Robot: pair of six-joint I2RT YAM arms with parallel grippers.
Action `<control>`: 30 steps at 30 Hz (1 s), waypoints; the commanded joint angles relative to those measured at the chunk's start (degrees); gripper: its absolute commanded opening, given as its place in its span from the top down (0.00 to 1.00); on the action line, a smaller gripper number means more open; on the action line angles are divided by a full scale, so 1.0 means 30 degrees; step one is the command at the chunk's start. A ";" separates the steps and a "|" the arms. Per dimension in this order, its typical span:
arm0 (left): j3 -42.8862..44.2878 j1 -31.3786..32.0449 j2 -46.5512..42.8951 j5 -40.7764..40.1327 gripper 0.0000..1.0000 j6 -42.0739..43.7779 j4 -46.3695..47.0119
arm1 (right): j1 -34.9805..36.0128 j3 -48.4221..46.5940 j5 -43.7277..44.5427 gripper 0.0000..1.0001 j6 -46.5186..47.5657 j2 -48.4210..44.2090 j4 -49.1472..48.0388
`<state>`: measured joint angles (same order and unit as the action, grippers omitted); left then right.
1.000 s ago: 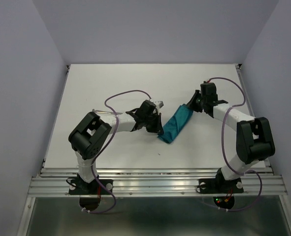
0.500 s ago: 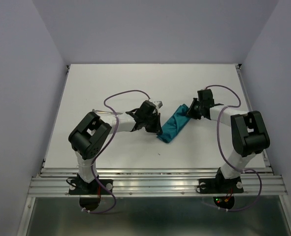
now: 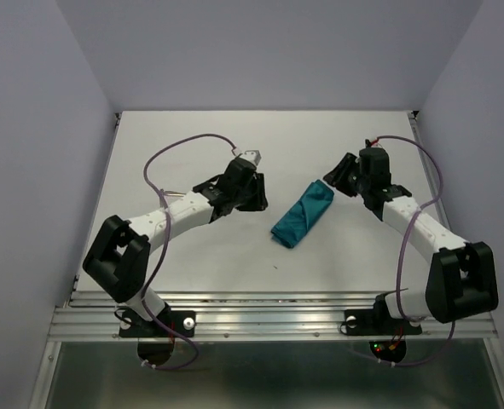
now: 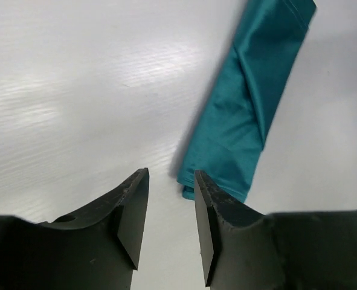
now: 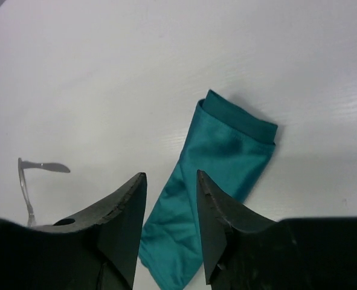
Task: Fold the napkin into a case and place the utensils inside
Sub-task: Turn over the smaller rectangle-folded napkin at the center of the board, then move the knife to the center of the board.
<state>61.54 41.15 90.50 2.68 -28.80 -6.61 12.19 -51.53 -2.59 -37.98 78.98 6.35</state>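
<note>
Your folded teal cloth napkin (image 3: 303,215) lies between left tool (image 4: 169,187) and right tool (image 5: 170,187), touching neither. Both tools stand open, holding nothing.

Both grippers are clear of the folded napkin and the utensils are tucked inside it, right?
No. The utensils are not inside: they lie on the table, apart from the napkin, as the right wrist view shows. The left gripper and right gripper are indeed clear of it.
</note>
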 commanded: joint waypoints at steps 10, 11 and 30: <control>0.0435 -0.6295 -0.0812 -0.8128 0.38 -0.5223 -0.6759 | 0.0391 0.2556 -0.0835 0.41 0.0090 -0.4441 0.1136; 0.0406 -0.6651 -0.0782 -0.8216 0.33 -0.5718 -0.6790 | 0.0391 0.2586 -0.0865 0.41 0.0177 -0.4442 0.1135; 0.9395 -0.9438 0.7858 -0.7953 0.27 -0.8885 -1.1269 | 0.0391 0.3114 -0.1569 0.41 0.0588 -0.3856 0.0784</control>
<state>85.36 12.88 112.60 -20.73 -51.94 -33.54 12.84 -42.15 -7.05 -37.39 67.64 9.85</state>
